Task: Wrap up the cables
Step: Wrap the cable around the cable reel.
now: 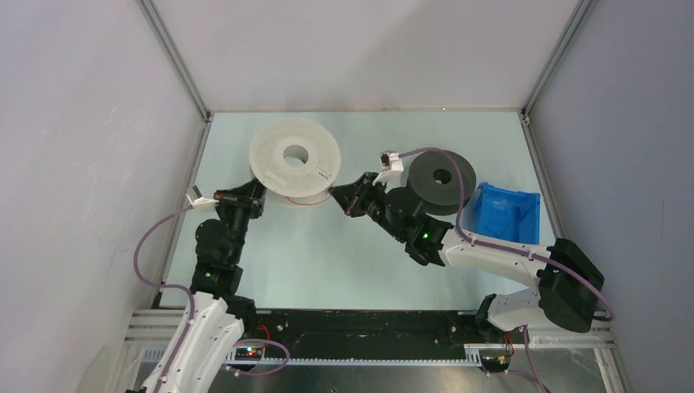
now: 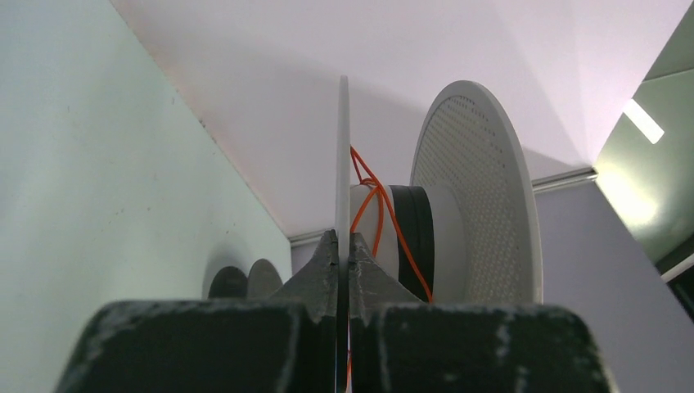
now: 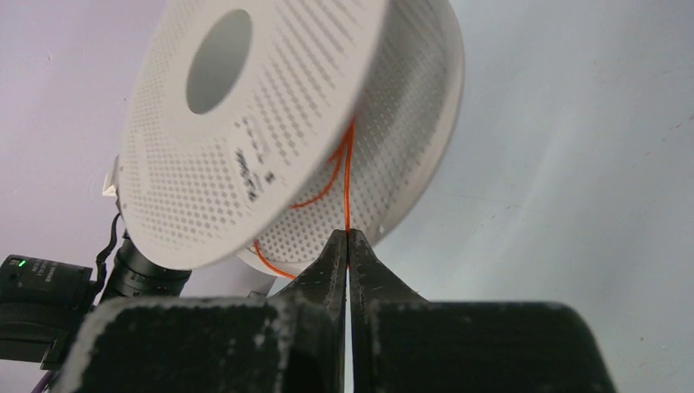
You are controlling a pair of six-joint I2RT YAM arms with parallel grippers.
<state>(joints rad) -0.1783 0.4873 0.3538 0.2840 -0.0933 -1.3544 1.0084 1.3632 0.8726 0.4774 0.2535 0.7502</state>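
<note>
The left gripper [image 2: 344, 244] is pinched shut on the thin edge of one flange of the white spool [image 1: 295, 160], toward the far left of the table [image 1: 327, 262]. The reddish cable [image 3: 347, 184] loops loosely between the spool's flanges and runs to the right gripper [image 3: 347, 239], which is clamped tight on it. A dark spool [image 1: 442, 180] and a blue bin [image 1: 507, 211] lie near the table's right edge.

From above and behind, the top camera looked down over the whole worktop [image 1: 327, 262]. Each wrist camera looked along its own fingers, left gripper [image 2: 344, 239] and right gripper [image 3: 348, 237], very close to the white spool [image 1: 274, 168], which all three views shared.
</note>
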